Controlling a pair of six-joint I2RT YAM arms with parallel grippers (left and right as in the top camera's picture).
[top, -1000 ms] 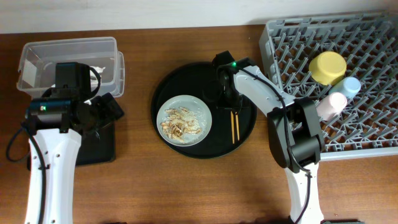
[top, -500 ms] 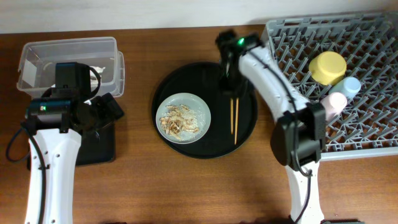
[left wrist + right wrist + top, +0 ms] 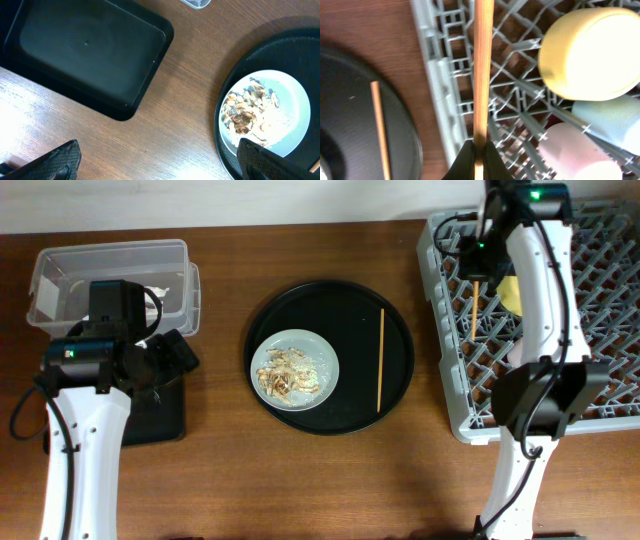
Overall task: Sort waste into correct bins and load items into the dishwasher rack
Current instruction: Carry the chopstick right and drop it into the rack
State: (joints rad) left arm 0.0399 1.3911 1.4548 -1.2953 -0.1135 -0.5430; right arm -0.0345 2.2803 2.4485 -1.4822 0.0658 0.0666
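Chopsticks (image 3: pixel 380 360) two; cups (image 3: pixel 570 150) two; bowl (image 3: pixel 590 50) one

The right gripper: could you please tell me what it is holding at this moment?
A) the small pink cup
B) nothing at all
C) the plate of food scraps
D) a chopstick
D: the right gripper is shut on a chopstick over the dishwasher rack, while the second chopstick lies on the round black tray.

Overhead: right arm (image 3: pixel 548 290) hides most of yellow bowl (image 3: pixel 510 295); rack (image 3: pixel 600 380) cut by right edge; left arm (image 3: pixel 88 430) covers part of shallow black tray (image 3: pixel 162 418). Right wrist: chopstick (image 3: pixel 483 70) cut by top edge.
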